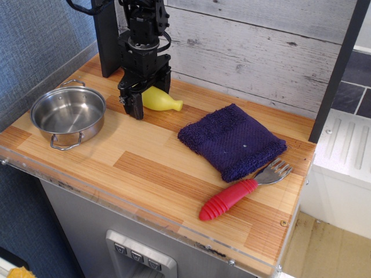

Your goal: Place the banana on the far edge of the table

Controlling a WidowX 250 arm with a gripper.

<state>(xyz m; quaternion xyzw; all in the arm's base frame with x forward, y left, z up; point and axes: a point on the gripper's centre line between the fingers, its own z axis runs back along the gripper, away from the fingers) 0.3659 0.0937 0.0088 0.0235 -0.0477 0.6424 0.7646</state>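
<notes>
The yellow toy banana (pixel 164 101) lies on the striped wooden table (pixel 151 168) near its far edge, close to the plank wall, with its stem tip pointing right. My black gripper (pixel 149 92) hangs straight down over the banana's fat left end. Its jaws stand apart: the front finger (pixel 135 105) is just left of the banana and the other finger is behind it. The banana rests on the wood.
A steel pot (pixel 68 114) stands at the left. A folded dark blue towel (pixel 232 140) lies right of centre. A red-handled fork (pixel 239 191) lies near the front right. A dark post (pixel 108 37) stands behind the gripper.
</notes>
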